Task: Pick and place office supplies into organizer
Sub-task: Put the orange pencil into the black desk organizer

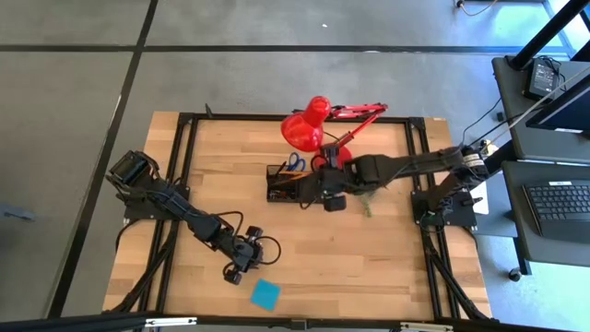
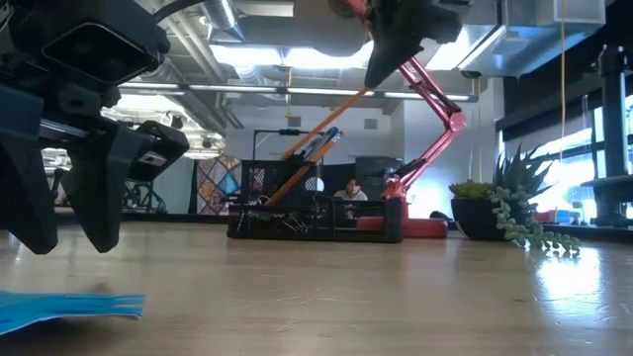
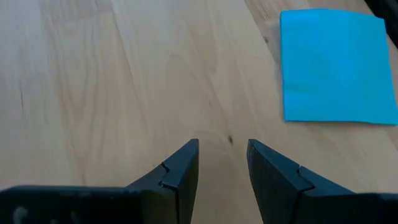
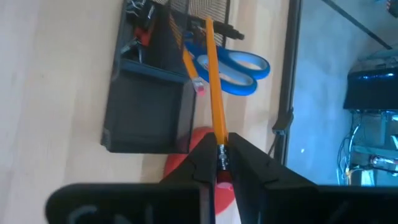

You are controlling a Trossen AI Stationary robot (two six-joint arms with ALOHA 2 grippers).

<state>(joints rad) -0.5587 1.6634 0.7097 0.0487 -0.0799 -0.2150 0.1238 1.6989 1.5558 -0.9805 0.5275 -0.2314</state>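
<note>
The right gripper hangs over the organizer, which sits near the bench's far edge beside the red lamp. Its jaws are pinched on the end of an orange pencil, whose tip reaches down toward the tall compartment. That looks like the placing step: the pencil wants lowering straight in, then letting go.

The left gripper hovers low near the bench's near edge, its jaws parted a little and empty, with the blue sticky-note pad just beside them on the wood. A pad lying that flat may need catching by an edge.

Counted: two orange pencils, one pair of blue-handled scissors already standing in the organizer, one pad. The smaller things in the compartments I can't count.
</note>
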